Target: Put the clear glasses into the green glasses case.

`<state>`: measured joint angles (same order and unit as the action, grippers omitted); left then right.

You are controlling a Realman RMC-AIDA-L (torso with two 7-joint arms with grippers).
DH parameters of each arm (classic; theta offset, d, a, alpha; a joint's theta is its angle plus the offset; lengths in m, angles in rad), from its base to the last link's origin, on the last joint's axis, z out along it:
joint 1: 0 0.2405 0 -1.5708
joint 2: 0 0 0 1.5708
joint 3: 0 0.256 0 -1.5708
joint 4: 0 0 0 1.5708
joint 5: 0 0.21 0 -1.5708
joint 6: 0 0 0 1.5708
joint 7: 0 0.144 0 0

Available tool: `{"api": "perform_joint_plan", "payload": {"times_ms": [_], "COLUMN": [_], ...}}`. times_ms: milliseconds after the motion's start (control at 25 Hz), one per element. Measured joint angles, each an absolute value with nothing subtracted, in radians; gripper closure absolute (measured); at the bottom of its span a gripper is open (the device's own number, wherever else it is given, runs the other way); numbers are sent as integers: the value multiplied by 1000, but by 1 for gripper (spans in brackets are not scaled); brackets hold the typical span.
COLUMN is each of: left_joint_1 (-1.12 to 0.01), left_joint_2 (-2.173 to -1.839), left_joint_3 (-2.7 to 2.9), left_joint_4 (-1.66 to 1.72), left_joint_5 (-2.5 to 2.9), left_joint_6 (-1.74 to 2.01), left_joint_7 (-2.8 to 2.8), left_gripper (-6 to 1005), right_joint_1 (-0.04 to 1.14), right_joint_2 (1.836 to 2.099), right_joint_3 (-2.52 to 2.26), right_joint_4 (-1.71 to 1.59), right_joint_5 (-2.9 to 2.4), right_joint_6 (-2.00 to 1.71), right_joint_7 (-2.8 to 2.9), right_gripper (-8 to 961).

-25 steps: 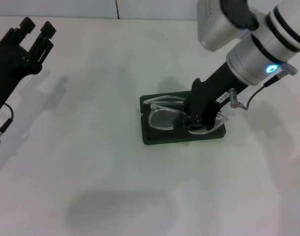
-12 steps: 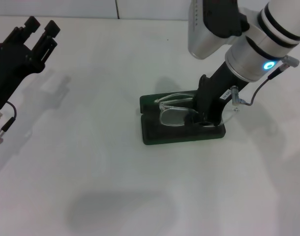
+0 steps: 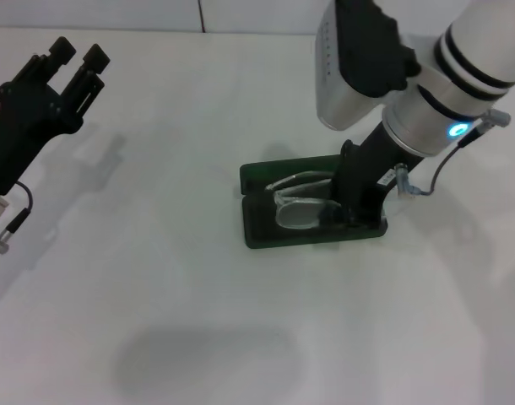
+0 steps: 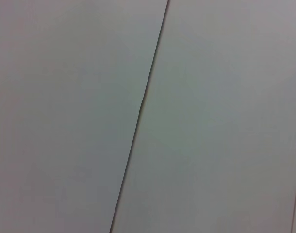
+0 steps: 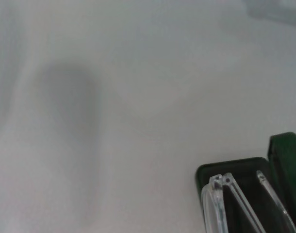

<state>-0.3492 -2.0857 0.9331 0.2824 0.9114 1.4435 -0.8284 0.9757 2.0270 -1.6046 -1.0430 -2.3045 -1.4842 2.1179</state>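
Note:
The green glasses case point(image 3: 266, 237) lies open in the middle of the white table, its lid raised at the far side. The clear glasses point(image 3: 298, 208) are held just over its dark lining, temples folded toward the lid. My right gripper point(image 3: 355, 214) reaches down over the case's right end and is shut on the right part of the frame. The right wrist view shows the glasses' end point(image 5: 221, 196) over the case corner point(image 5: 206, 173). My left gripper point(image 3: 77, 54) hangs open, raised at the far left, well away from the case.
White tabletop point(image 3: 156, 278) surrounds the case on all sides. A wall seam point(image 4: 138, 111) fills the left wrist view. The right arm's cable point(image 3: 426, 181) loops just right of the case.
The right gripper has shifted the glasses rightward and lower over the case, with the arm tilting more upright. The left gripper drifted slightly right.

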Motion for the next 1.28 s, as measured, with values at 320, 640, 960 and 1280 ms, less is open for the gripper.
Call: {"api": "perform_joint_plan", "payload": {"times_ms": [320,640,960,1280], "left_joint_1": [-349,-391,-444,-501], "left_joint_2": [-2086,-2086,-2088,-2092], "left_joint_3": [976,1046,1064,1138], "left_joint_4": [287,289,291,292], "left_joint_5": [912,913,995,1046], "left_joint_6": [1465,1502,1496,1517], "left_joint_7": [-838,-864,-874,-854], "left_gripper": [424,424,424,424], "right_joint_1": [732,496,428,439], "right_joint_2": [2024,2021,2021,2018], "right_joint_3": [-1604,-1590,-1537,-1474], "right_joint_4": [-1348,-1482,-1473,-1426], "right_joint_5": [-2285,-2086,-1915,-1770], "right_joint_6": [-1506,-1447,-1448,-1475], "right_joint_7": [2009,1736,1575,1520], "right_gripper": [830,830,830,830]}}
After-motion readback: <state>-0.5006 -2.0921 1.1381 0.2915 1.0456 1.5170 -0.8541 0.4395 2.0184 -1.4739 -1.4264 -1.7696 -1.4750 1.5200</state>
